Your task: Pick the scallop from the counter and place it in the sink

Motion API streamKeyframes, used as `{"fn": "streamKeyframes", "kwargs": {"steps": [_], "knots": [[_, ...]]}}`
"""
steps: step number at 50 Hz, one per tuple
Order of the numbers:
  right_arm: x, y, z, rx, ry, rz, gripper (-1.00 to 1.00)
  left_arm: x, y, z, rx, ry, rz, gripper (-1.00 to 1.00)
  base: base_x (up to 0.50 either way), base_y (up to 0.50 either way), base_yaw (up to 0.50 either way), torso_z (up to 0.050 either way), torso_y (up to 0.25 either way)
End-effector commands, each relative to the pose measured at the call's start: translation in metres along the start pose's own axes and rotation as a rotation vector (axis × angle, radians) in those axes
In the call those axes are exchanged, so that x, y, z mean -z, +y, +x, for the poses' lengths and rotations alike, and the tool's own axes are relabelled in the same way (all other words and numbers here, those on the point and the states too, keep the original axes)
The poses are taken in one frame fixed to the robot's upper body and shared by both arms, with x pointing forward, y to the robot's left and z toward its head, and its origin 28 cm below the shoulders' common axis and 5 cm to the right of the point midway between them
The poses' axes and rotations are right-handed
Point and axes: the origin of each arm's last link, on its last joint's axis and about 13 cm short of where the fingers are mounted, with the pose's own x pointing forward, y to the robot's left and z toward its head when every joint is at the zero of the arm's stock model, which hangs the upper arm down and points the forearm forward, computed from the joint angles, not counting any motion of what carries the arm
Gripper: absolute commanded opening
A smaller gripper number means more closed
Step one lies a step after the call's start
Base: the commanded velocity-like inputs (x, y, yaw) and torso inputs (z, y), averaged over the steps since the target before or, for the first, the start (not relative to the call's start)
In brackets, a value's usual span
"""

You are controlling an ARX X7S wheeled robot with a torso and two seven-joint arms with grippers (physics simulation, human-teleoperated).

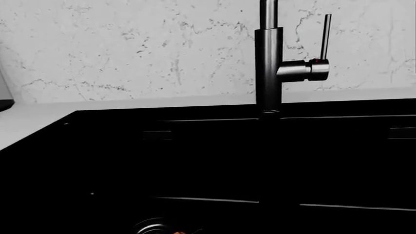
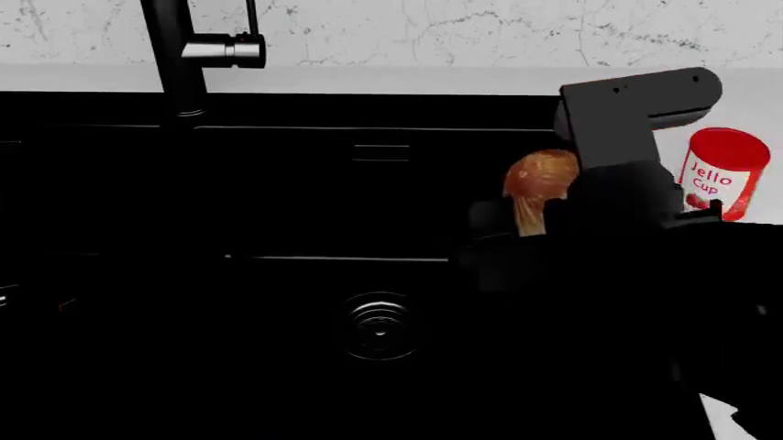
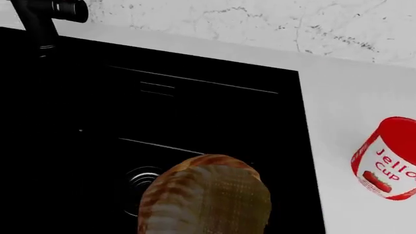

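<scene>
The scallop [image 2: 542,178], a tan-orange ribbed shell, is held above the right part of the black sink [image 2: 293,197], up and to the right of the ringed drain [image 2: 377,327]. My right gripper [image 2: 530,218] is shut on it, and its black fingers barely stand out from the basin. In the right wrist view the scallop [image 3: 208,195] fills the lower middle, over the sink [image 3: 195,112] and beside the drain [image 3: 140,183]. My left gripper is black against the black basin at the head view's left, and its jaws do not show. The left wrist view shows the sink [image 1: 130,161].
A black tap [image 2: 171,55] stands at the sink's back left and also shows in the left wrist view [image 1: 268,63]. A red jello cup [image 2: 722,172] stands on the white counter [image 2: 490,81] right of the sink. A marble wall runs behind.
</scene>
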Motion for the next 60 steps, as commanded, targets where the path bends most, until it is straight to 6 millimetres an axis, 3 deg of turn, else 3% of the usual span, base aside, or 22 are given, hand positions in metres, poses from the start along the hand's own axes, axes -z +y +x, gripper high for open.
{"fn": "streamKeyframes", "kwargs": {"steps": [1, 9, 22, 37, 50, 60], "knots": [[-0.013, 0.024, 0.053, -0.135, 0.052, -0.016, -1.00, 0.001, -0.002, 0.003, 0.002, -0.002, 0.000, 1.00, 0.00, 0.00, 0.00, 0.000, 0.000], [-0.011, 0.039, 0.085, -0.238, 0.142, 0.009, -1.00, 0.001, -0.004, 0.004, 0.010, -0.003, -0.003, 1.00, 0.00, 0.00, 0.00, 0.000, 0.000], [0.004, 0.061, 0.117, -0.303, 0.256, -0.012, -1.00, -0.002, -0.004, 0.001, 0.014, -0.010, 0.004, 1.00, 0.00, 0.00, 0.00, 0.000, 0.000], [0.046, 0.071, 0.123, -0.324, 0.416, -0.077, -1.00, -0.002, -0.003, -0.002, 0.012, -0.007, 0.008, 1.00, 0.00, 0.00, 0.00, 0.000, 0.000], [0.069, 0.077, 0.124, -0.339, 0.484, -0.105, -1.00, 0.002, -0.001, -0.004, 0.011, -0.003, 0.001, 1.00, 0.00, 0.00, 0.00, 0.000, 0.000], [0.075, 0.078, 0.124, -0.343, 0.500, -0.103, -1.00, 0.004, -0.001, -0.004, 0.012, 0.001, -0.001, 1.00, 0.00, 0.00, 0.00, 0.000, 0.000]]}}
